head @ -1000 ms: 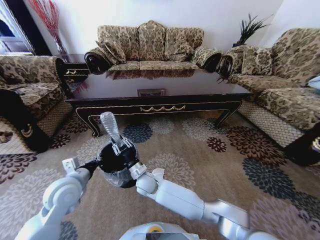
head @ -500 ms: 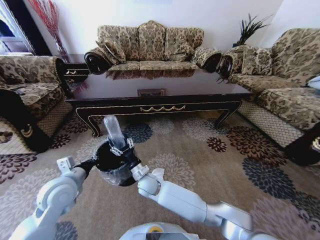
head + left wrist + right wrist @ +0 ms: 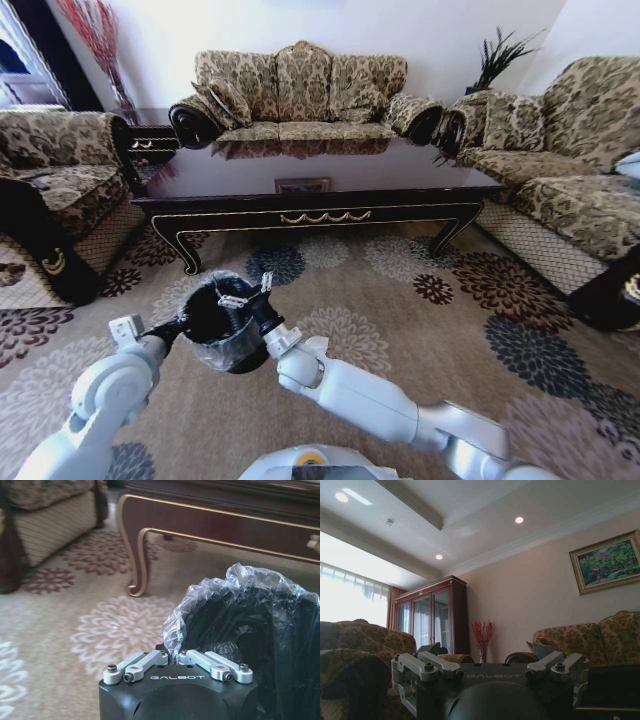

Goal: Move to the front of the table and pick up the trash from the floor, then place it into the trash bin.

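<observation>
1. Currently counted: one table [image 3: 300, 175], one trash bin [image 3: 215, 345], two tools, and three patterned sofas, one behind the table and one at each end.
2. Table: long, dark and glossy, standing on the floor [image 3: 420, 340] beyond the bin, with a gold ornament on its front apron.
3. Trash bin: small, round and black, lined with a crinkled plastic bag whose edge folds over the rim. It is held up off the carpet in front of the robot, near the table's left front leg. Its inside is dark, so I cannot tell what it contains.
4. Left tool [image 3: 174, 655]: fingers closed narrow, pinching the bin's rim together with the bag edge on the side nearest the robot's left. In the left wrist view the fingertips meet right at the plastic.
5. Right tool [image 3: 245, 293]: just above the bin's mouth on the table side, fingers spread wide with nothing between them. It points up and away from the robot; the right wrist view looks at the ceiling and far wall.
</observation>
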